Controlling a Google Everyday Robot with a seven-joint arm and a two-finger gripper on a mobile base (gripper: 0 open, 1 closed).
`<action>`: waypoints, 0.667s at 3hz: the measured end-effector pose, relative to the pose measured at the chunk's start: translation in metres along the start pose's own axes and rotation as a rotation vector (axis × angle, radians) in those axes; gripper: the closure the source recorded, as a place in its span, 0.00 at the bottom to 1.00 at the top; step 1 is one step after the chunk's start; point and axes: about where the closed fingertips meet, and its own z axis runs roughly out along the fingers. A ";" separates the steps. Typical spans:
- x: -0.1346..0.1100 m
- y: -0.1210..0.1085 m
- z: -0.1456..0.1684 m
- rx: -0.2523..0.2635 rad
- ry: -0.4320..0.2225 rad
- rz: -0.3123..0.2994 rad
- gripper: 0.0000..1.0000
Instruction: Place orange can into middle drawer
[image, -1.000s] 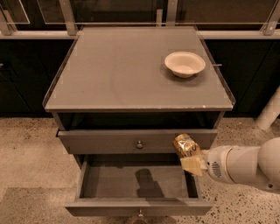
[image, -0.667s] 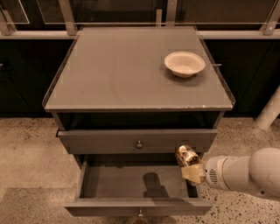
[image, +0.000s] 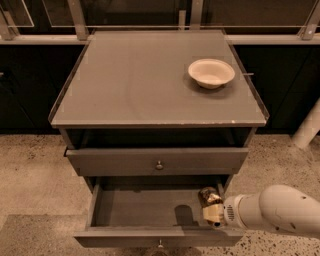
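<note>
While the middle drawer (image: 140, 207) is pulled out toward the near side, its bare dark-grey bottom is left exposed, and a speckled floor (image: 30, 170) is seen to the left of the cabinet. One tier higher, the upper drawer (image: 115, 162) is pushed almost fully in, with a small round knob (image: 159, 164) set at the middle of its plain front. Above both, the grey counter (image: 130, 80) is spread wide, and a white round bowl (image: 211, 73) is set upright on its far right part, well apart from everything lower down. Right of centre, a dark shadow (image: 184, 215) is cast on the bottom of the middle drawer. Just right of that shadow, the orange can (image: 210, 199) is held over the right end of the open drawer (roughly upright, its shiny side turned to the camera), near the drawer's right wall. The tool (image: 214, 212) is closed around the can's lower part, and little of it is seen past the can. A thick white arm (image: 280, 212) is extended in from the right edge, behind the tool.
</note>
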 end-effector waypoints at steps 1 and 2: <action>-0.001 0.002 0.002 -0.001 0.002 0.004 1.00; -0.004 0.000 0.002 0.002 -0.019 0.020 1.00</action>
